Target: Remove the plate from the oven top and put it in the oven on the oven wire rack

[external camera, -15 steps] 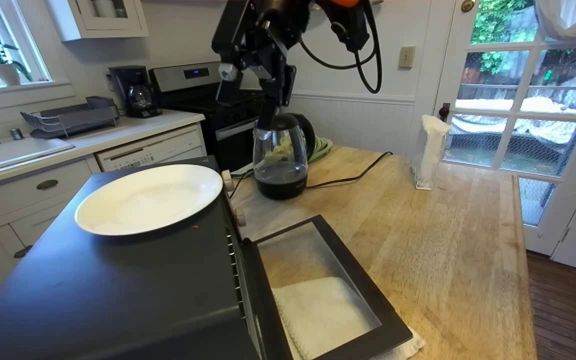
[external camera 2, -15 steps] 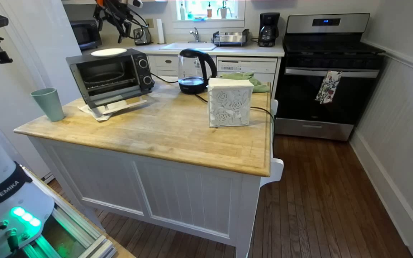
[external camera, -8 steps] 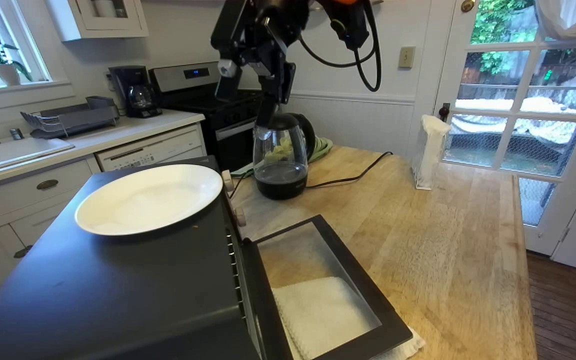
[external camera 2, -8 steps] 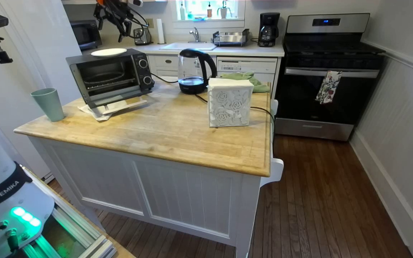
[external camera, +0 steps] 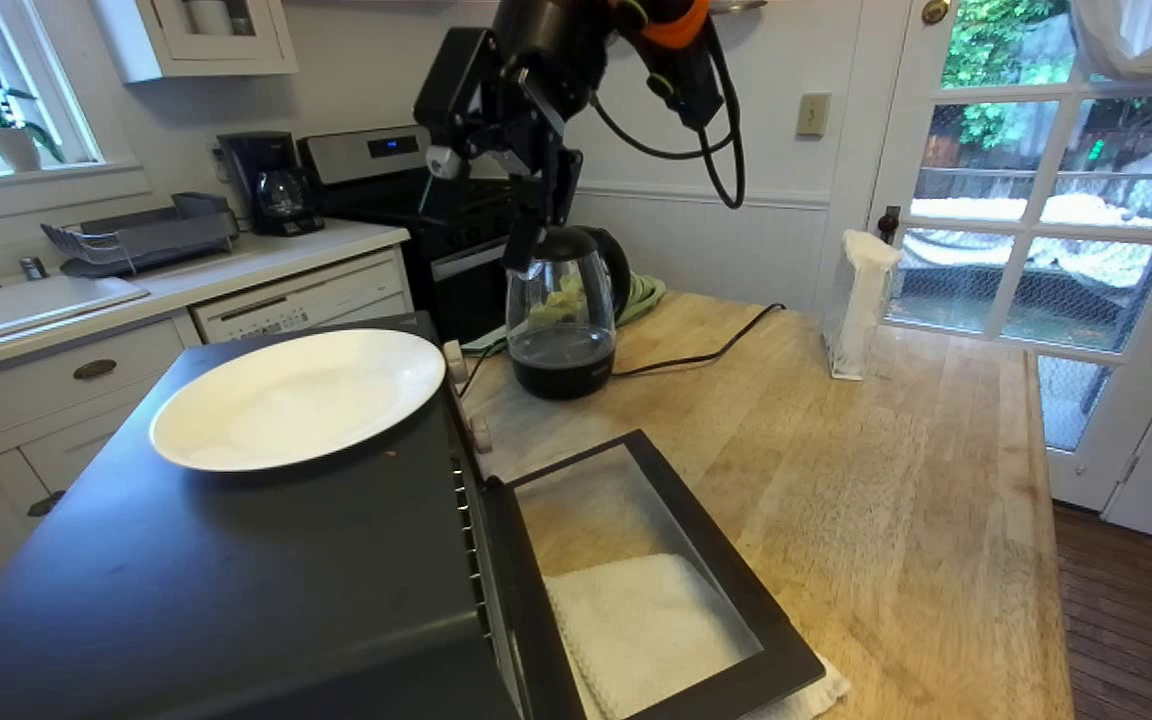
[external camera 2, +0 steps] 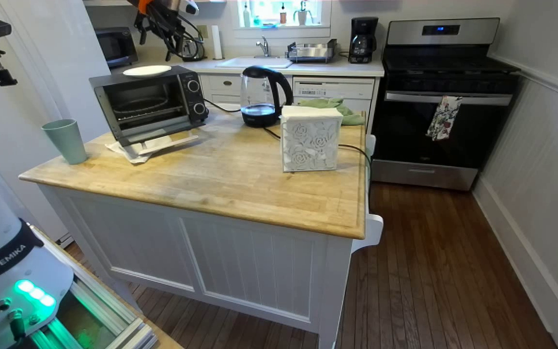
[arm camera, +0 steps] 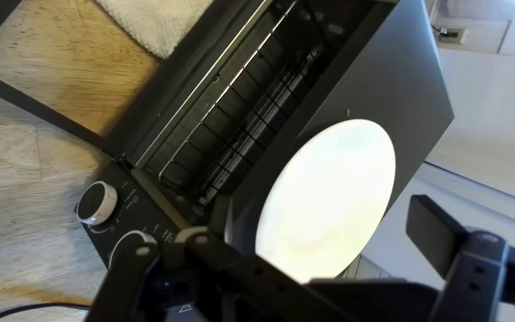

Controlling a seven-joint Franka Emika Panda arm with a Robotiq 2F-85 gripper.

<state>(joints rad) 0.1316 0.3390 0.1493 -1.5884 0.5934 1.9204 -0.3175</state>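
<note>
The white round plate (external camera: 298, 400) lies flat on the black oven top (external camera: 286, 570), near its control-knob end. It shows in an exterior view (external camera 2: 147, 71) and in the wrist view (arm camera: 329, 192). The black oven (external camera 2: 196, 94) has its glass door (external camera: 736, 580) hanging open. The oven wire rack (arm camera: 230, 87) shows inside the oven's mouth in the wrist view. My gripper (external camera: 481, 225) is open and empty, above and beyond the plate's knob-side end, apart from it. In the wrist view its fingers (arm camera: 327, 226) stand wide apart with the plate between them in the picture.
A glass kettle (external camera: 562, 340) with a black base stands beside the oven, close to my gripper in an exterior view. A white cloth (external camera: 636, 630) lies under the open door. A green cup (external camera 2: 66, 140) and a white carved holder (external camera 2: 310, 140) stand on the wooden countertop (external camera 2: 211, 179).
My gripper has shifted slightly left and down in an exterior view, and right and down in an exterior view, with the arm turning a little. It stays open. The plate has not moved.
</note>
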